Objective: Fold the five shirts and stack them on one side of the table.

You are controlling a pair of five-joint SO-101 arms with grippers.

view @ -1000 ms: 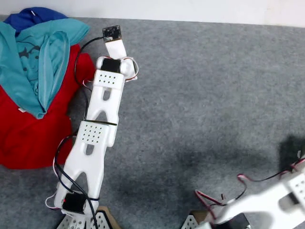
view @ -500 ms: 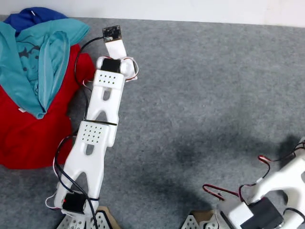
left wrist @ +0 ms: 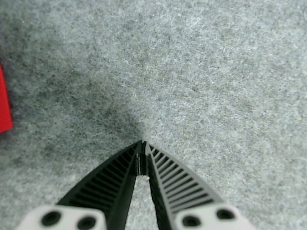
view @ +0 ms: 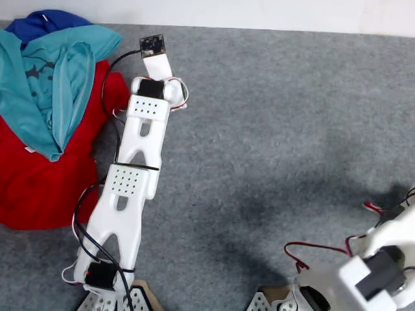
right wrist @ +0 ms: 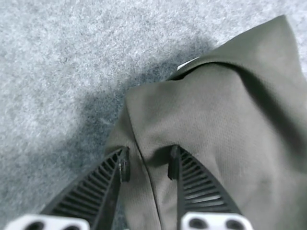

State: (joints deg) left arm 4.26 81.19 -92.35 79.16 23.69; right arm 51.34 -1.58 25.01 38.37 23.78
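A pile of shirts lies at the table's far left: a teal shirt on top, a blue one behind it and a red one underneath. My left arm stretches out beside the pile. Its gripper is shut with nothing in it, low over bare grey carpet, and a sliver of the red shirt lies off to one side. My right gripper is open, its fingertips set down on a dark olive shirt, a raised fold of the cloth between them.
Grey carpet covers the table from the middle to the right side. The right arm's base and cables sit at the near right corner. A white wall edge runs along the far side.
The right arm has swung and turned at the near right corner, towards the right edge. The left arm and the shirt pile have stayed where they were.
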